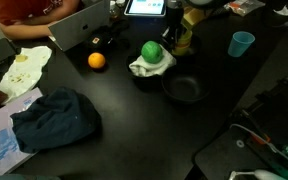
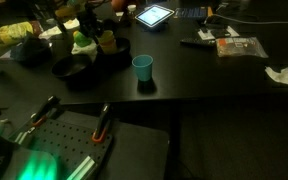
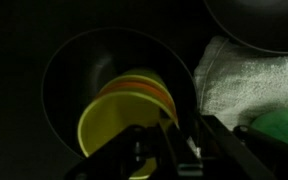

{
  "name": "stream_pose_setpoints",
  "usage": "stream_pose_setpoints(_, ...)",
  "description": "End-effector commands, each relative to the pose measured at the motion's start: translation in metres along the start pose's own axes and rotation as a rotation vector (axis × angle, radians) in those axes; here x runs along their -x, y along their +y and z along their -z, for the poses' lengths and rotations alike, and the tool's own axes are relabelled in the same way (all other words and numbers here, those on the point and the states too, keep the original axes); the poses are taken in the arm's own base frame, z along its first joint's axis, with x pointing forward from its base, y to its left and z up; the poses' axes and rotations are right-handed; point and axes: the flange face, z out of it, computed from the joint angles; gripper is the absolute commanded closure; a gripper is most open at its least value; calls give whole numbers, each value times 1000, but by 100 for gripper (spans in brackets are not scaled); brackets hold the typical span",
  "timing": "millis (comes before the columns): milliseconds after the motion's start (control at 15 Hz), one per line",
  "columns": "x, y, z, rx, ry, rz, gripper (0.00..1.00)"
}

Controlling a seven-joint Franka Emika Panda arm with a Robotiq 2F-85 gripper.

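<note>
The yellow-green cup (image 3: pixel 119 130) lies right under me, sitting inside a dark bowl (image 3: pixel 69 70), with an orange cup (image 3: pixel 149 90) nested against its far side. My gripper (image 3: pixel 179 138) hangs over the near right part of the yellow-green rim, and that rim seems to run in between my two fingers (image 3: pixel 216 140). Whether I am pinching it or standing loose about it, I cannot tell (it is too dark down here).

Just to the right of the bowl lies a white towel (image 3: pixel 246 80), and a green ball (image 3: pixel 280 128) rests on it. Beyond the towel shows the edge of a second dark bowl (image 3: pixel 264 25).

In an exterior view my gripper (image 1: pixel 184 28) stands over the cup (image 1: pixel 184 42) near the back of the black table (image 1: pixel 134 130). An orange (image 1: pixel 96 60) lies well apart, as does a light blue cup (image 1: pixel 242 43), and a crumpled blue cloth (image 1: pixel 54 118) lies nearer the front.
</note>
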Motion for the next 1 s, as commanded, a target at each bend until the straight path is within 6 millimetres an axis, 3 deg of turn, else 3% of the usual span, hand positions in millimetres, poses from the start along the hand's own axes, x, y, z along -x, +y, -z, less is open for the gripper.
stream_pose_setpoints(0, -8, 2, 8, 26, -14, 7, 42)
stream_pose_setpoints(333, -13, 6, 15, 55, -13, 5, 5)
stream_pose_setpoints(467, -15, 8, 17, 64, -7, 9, 0)
stream_pose_setpoints(600, -17, 10, 16, 72, -13, 8, 0)
stream_pose_setpoints(733, -17, 12, 14, 76, -20, 8, 10)
stream_pose_setpoints(800, -17, 12, 14, 77, -22, 8, 31)
stream_pose_setpoints(933, -16, 13, 13, 79, -26, 8, 36)
